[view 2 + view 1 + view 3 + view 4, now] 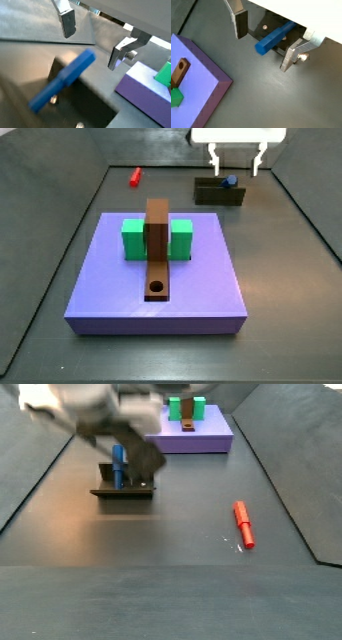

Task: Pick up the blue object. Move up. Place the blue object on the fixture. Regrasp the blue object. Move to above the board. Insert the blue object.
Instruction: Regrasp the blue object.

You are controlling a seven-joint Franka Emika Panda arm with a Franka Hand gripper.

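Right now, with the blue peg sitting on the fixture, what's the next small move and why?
Probably lift the gripper up and away from the blue peg, to re-angle the fingers. The peg stands propped on the fixture, and the open gripper hangs just above with a finger on each side, not touching it. Regrasping comes before moving to the board.
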